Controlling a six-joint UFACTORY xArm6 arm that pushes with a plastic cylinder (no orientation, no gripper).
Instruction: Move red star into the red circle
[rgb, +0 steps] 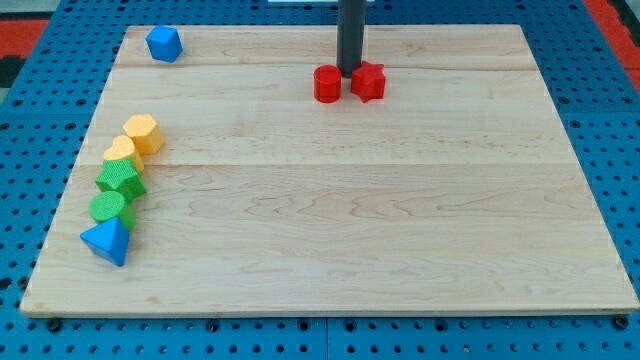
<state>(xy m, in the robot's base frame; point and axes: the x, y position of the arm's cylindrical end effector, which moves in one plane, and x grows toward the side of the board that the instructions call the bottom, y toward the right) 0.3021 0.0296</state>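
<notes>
Camera view: the wooden worktop (330, 220) fills most of the frame. At its far edge, a little right of centre, the red circle (327, 83) and the red star (368, 81) stand side by side, the circle on the left, the star on the right, with a thin gap between them as far as I can tell. My tip (351, 73) comes down just behind that gap, between the two red blocks and slightly on their far side; whether it touches either one I cannot tell. This arm carries no gripper, only the rod, so there is nothing to spread or pinch.

Judging progress: the star is already just beside the circle, so the task looks nearly done. What seems left is a short push of the star leftward to close the gap.

Well apart, at the far left corner, sits a blue block (164, 44). Down the left side runs a row: an orange block (144, 133), a yellow block (120, 151), two green blocks (121, 180) (108, 207), and a blue pyramid-like block (108, 242) nearest.
</notes>
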